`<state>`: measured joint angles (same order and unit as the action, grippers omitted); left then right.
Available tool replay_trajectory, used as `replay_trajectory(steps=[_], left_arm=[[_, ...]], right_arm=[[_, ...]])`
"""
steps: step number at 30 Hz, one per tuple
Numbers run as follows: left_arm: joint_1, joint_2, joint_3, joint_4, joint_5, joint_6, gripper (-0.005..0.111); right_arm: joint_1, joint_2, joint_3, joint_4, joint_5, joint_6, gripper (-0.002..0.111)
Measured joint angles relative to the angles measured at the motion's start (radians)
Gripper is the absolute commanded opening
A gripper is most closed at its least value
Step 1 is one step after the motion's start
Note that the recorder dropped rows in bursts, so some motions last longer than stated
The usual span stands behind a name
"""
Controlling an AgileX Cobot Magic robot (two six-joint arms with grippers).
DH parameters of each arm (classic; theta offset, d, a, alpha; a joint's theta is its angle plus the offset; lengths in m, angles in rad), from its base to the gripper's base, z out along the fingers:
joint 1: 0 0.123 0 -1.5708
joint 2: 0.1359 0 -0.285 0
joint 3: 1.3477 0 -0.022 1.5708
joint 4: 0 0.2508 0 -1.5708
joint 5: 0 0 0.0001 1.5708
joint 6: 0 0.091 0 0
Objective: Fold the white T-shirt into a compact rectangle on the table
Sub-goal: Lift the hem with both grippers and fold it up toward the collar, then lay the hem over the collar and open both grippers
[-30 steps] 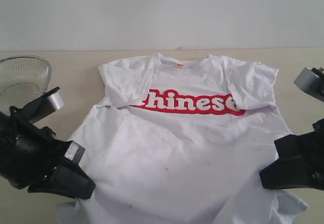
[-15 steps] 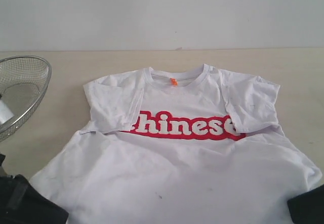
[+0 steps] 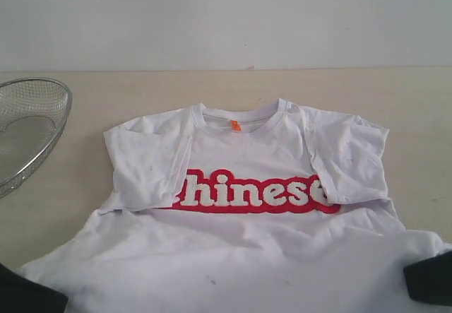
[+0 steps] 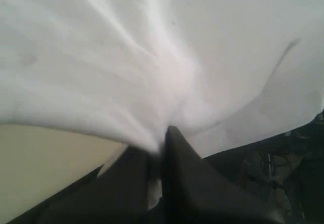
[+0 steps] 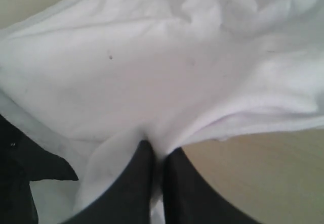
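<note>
- We see the white T-shirt (image 3: 240, 242) lying face up on the table (image 3: 402, 101). Its collar points to the far side and its lower half runs toward the near edge of the exterior view.
- The red lettering (image 3: 251, 191) runs across the chest, and the small orange neck tag (image 3: 235, 125) sits inside the collar.
- Both short sleeves are folded inward over the chest. The sleeve on the left of the exterior view (image 3: 145, 164) covers the start of the lettering, and the one on the right (image 3: 349, 157) reaches its last letter.
- The left gripper (image 4: 161, 140) is clamped on the shirt. In its wrist view the dark fingers (image 4: 197, 183) meet with a pinch of white cloth between them, and creases fan out from the pinch.
- In the exterior view we see this gripper only as a dark shape in the bottom left corner, at the shirt's lower corner on that side.
- The right gripper (image 5: 159, 150) is closed in the same way. Its two fingers (image 5: 131, 183) nip a fold at the cloth's edge, and bare table shows just beside them.
- In the exterior view it is a dark shape at the bottom right, touching the shirt's lower corner on that side.
- Between the two grips the cloth spreads wide, with soft wrinkles and a few faint dark specks. We cannot see the hem, which falls below the picture.
- A round wire-mesh basket (image 3: 28, 126) stands at the left edge of the table, apart from the shirt.
</note>
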<state>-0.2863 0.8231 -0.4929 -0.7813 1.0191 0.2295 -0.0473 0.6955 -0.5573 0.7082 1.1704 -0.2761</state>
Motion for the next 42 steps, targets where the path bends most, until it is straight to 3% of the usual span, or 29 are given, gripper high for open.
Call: replay_trajectory(steps=[9,16,34,42], left_arm=[[0.000,0.237,-0.144,0.006,-0.132,0.058,0.005],[0.000,0.409,-0.265,0.006,-0.189,0.101,0.005],[0.000,0.608,-0.399,0.006,-0.303,0.116,0.005],[0.052,0.644,-0.448,0.009,-0.338,0.124,0.005]], right_arm=[[0.000,0.151,0.000,0.007,-0.148,-0.058,0.000],[0.000,0.289,-0.096,0.033,-0.241,-0.117,0.000],[0.000,0.594,-0.305,0.019,-0.343,-0.176,0.000],[0.000,0.662,-0.327,0.010,-0.402,-0.194,0.000]])
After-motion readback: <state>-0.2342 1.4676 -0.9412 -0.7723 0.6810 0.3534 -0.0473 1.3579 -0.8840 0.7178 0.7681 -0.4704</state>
